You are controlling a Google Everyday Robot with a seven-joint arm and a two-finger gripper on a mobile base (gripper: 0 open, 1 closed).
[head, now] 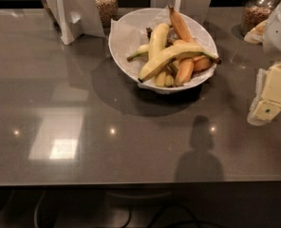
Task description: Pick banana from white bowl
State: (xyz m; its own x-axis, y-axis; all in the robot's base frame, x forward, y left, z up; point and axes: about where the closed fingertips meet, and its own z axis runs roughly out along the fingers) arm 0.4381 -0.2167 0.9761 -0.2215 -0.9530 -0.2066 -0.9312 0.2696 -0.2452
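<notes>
Banana (pixel 171 56) atop the bowl's pile, gripper at the right edge

A white card stand (pixel 73 11) stands at the tabletop's far left corner, with a glass jar of grain (pixel 105 3) behind it. The white bowl (pixel 126 39), lined with paper, sits mid-table near the far edge and holds at least five bananas. The longest, pale one lies across the others. A second jar (pixel 255 12) occupies the far right corner. The gripper (pixel 268 99) hangs over the right edge, well apart from the bowl; how far open it is cannot be told.
</notes>
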